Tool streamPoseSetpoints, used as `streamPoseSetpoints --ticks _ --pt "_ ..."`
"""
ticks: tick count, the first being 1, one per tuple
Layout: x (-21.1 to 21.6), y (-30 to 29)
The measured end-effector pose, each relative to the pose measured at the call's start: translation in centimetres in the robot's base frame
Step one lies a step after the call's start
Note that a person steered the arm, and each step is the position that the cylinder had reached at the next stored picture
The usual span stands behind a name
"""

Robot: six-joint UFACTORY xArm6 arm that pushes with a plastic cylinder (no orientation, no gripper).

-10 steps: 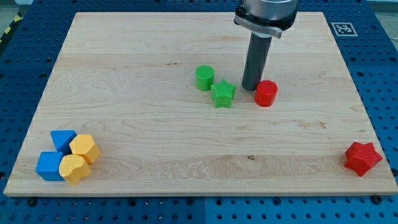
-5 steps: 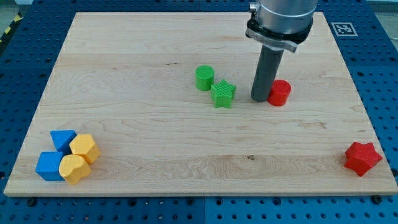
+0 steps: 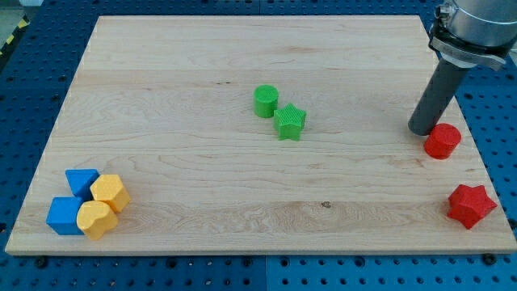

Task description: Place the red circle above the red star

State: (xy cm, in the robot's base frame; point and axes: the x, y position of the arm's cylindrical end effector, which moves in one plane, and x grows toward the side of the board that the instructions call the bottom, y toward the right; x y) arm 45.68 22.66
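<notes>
The red circle (image 3: 443, 141) lies near the board's right edge, above the red star (image 3: 471, 204), which sits at the lower right. My tip (image 3: 421, 130) rests on the board just left of and slightly above the red circle, touching or almost touching it. The dark rod rises from the tip toward the view's top right.
A green circle (image 3: 266, 101) and a green star (image 3: 289, 122) sit together mid-board. At lower left a cluster holds two blue blocks (image 3: 81, 182) (image 3: 63, 216) and two yellow blocks (image 3: 109, 192) (image 3: 96, 219). The wooden board (image 3: 178, 73) ends just right of the red blocks.
My tip has moved right and slightly down, pushing the red circle from mid-board to near the right edge above the red star. Other blocks have not moved.
</notes>
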Motion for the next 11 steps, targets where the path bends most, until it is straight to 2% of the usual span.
streamPoseSetpoints --ticks 2,4,5,7,11 --pt "-1.5 0.2" --pt "2.0 1.6" --pt "-2.0 1.9" --pt "3.0 3.1" --pt "5.1 3.0"
